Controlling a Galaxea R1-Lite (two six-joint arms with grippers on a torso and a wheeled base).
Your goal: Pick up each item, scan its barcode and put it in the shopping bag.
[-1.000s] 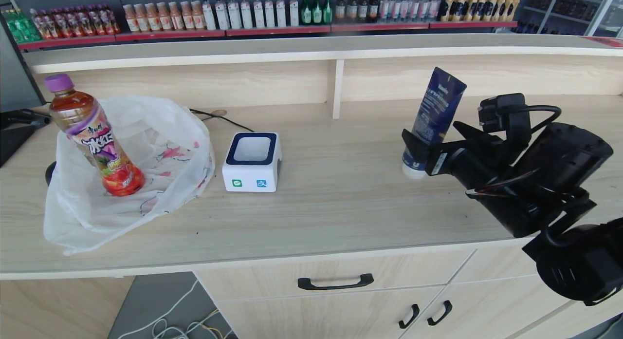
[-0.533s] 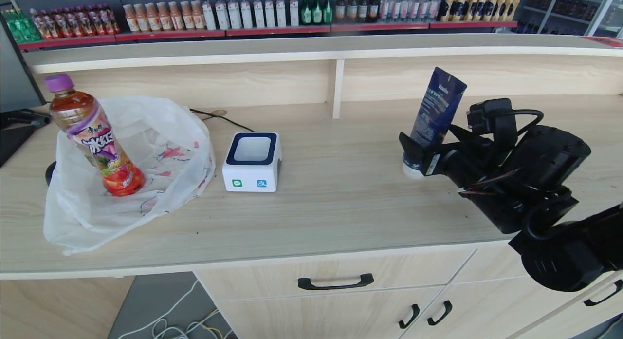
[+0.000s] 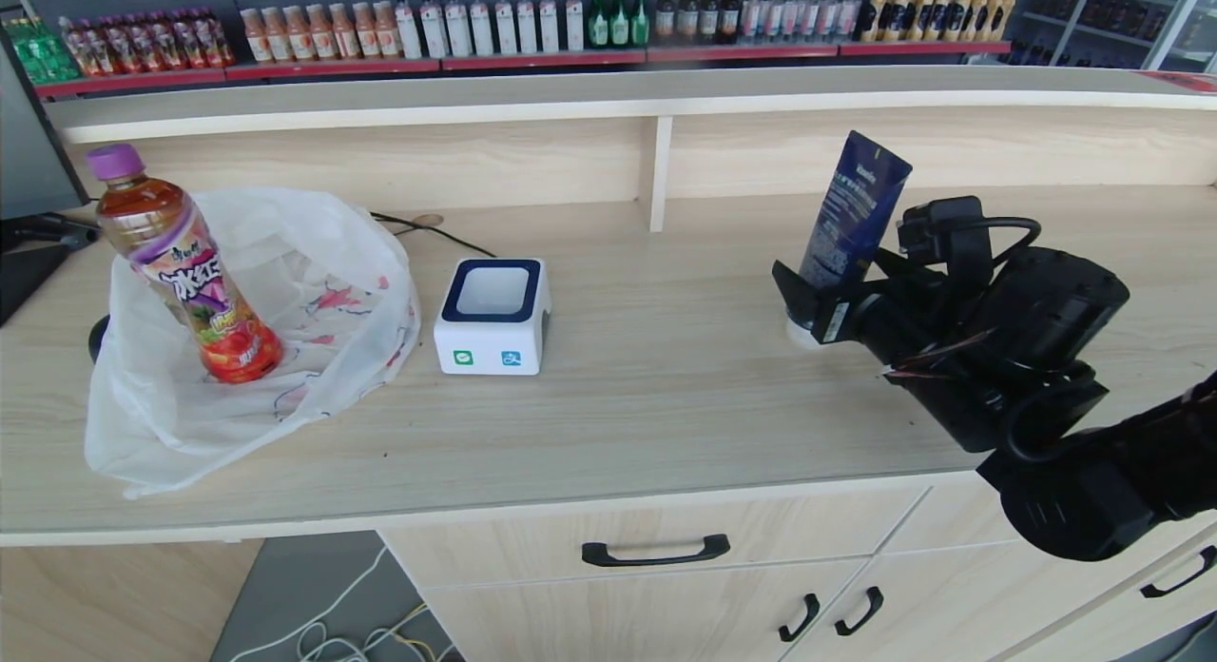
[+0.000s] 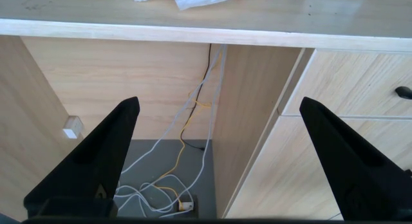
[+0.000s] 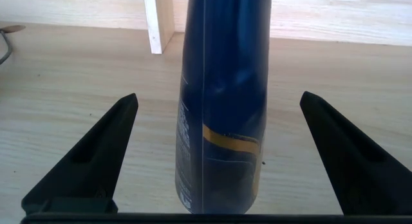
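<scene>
Tube [image 3: 849, 226] of dark blue stands cap-down on the table [image 3: 666, 405] at the robot's right, leaning a little toward the raised back ledge. The right claw [image 3: 841, 280] is level with its lower half and spread wide, one finger on either side. From the wrist camera the tube [image 5: 222, 102] stands between the fingers of that claw [image 5: 217, 98] with clear gaps both ways, so nothing is gripped.

Over on the left lies the white shopping bag [image 3: 314, 262], mouth open, with a purple-capped tea bottle [image 3: 181, 262] standing tilted inside it. The small white scanner [image 3: 494, 315] sits just beside the bag, well apart from the tube.

The left claw [image 4: 219, 105] (down below the table's front edge) is open as well, holding nothing, with loose cables [image 4: 187, 185] on the floor beneath it.
</scene>
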